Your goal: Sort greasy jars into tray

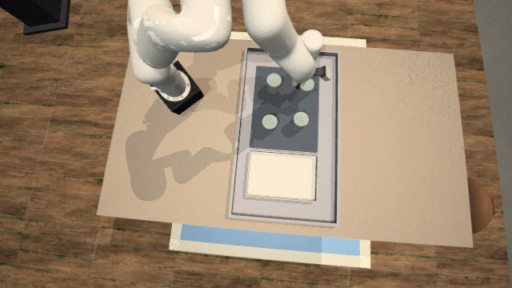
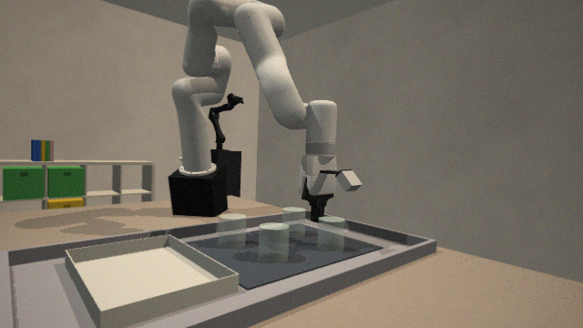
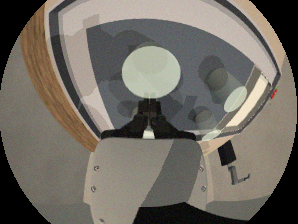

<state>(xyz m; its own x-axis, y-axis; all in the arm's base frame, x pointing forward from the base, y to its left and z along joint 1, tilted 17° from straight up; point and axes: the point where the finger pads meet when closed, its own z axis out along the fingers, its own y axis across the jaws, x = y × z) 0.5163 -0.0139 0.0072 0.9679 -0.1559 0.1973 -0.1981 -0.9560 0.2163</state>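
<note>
Four pale green glass jars stand upright on the dark drying mat (image 1: 286, 140) (image 2: 248, 275) (image 3: 200, 45). The back right jar (image 1: 310, 85) (image 2: 331, 234) (image 3: 151, 70) is beside my gripper (image 1: 296, 85) (image 2: 317, 220) (image 3: 149, 99). The gripper is shut and empty, its tips close against that jar's side; contact cannot be told. The back left jar is (image 1: 274, 80) (image 2: 293, 222), the front left jar (image 1: 270, 122) (image 2: 232, 230) (image 3: 211, 135), and the front right jar (image 1: 301, 118) (image 2: 273, 242) (image 3: 235, 98). The cream tray (image 1: 282, 176) (image 2: 168, 297) holds no jar.
The mat and tray lie on the grey steel table top (image 1: 328, 160), which has a raised edge (image 1: 337, 140) (image 2: 405, 255) around it. The tray adjoins the mat's front side. The arm's black base (image 1: 192, 98) (image 2: 198, 193) stands to the left in the top view.
</note>
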